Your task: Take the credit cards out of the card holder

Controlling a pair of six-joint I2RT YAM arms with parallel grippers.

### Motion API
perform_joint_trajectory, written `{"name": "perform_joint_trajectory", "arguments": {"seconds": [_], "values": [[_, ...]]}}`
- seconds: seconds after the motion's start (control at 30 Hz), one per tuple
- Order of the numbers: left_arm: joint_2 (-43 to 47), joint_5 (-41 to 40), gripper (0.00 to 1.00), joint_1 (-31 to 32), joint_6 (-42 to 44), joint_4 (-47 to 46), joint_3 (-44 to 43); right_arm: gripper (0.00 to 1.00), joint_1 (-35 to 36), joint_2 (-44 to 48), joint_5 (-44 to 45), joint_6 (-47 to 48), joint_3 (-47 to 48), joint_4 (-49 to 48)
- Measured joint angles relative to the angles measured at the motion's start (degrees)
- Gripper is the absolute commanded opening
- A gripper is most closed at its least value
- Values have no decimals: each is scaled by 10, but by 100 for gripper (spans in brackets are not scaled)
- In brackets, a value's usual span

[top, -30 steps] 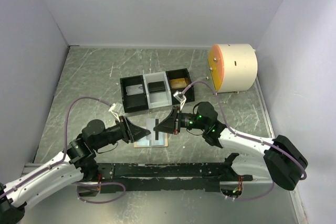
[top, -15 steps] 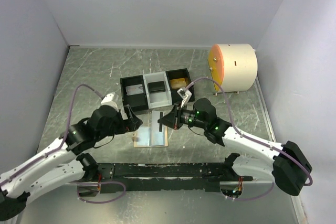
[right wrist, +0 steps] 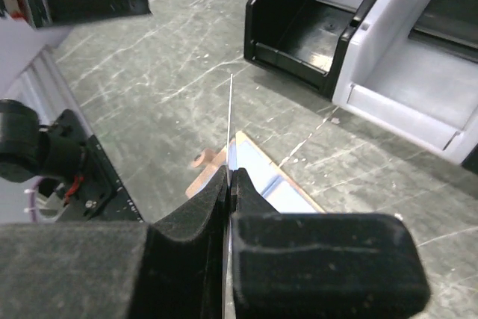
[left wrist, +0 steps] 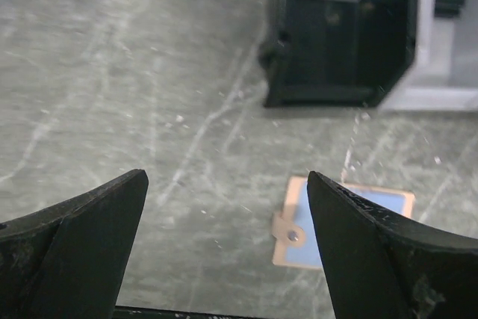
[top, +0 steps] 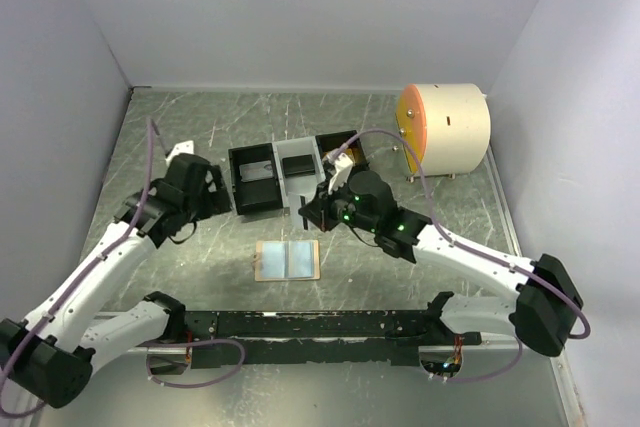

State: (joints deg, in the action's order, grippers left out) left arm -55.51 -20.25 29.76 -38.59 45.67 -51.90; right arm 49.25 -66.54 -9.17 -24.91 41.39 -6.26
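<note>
Near the middle of the bench's near edge lies the card holder (top: 288, 260), open, long axis left-right. Just beyond it the right pincer (right wrist: 228, 177), the nearer one, grips a credit card (right wrist: 229, 110) edge-on beside the tray (top: 255, 210). The left pincer (left wrist: 228, 184) is released.

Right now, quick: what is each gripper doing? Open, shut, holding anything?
Left gripper: open, holding nothing.
Right gripper: shut on a thin rigid card, its face pale white-grey.
</note>
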Motion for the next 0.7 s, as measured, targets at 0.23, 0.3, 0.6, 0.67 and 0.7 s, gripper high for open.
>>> {"name": "perform_joint_trajectory", "arguments": {"seconds": [0.23, 0.3, 0.6, 0.67, 0.7], "values": [[27, 8, 100, -140, 75, -26, -3, 0, 14, -80, 19, 55, 97, 50], [54, 3, 100, -147, 85, -46, 18, 0, 19, -115, 25, 72, 138, 69], [125, -6, 100, -147, 92, -59, 51, 0, 33, -248, 41, 148, 263, 103], [137, -9, 100, -147, 92, -59, 52, 0, 38, -279, 52, 169, 290, 108], [140, -12, 100, -147, 91, -60, 52, 0, 42, -294, 58, 179, 303, 109]]}}
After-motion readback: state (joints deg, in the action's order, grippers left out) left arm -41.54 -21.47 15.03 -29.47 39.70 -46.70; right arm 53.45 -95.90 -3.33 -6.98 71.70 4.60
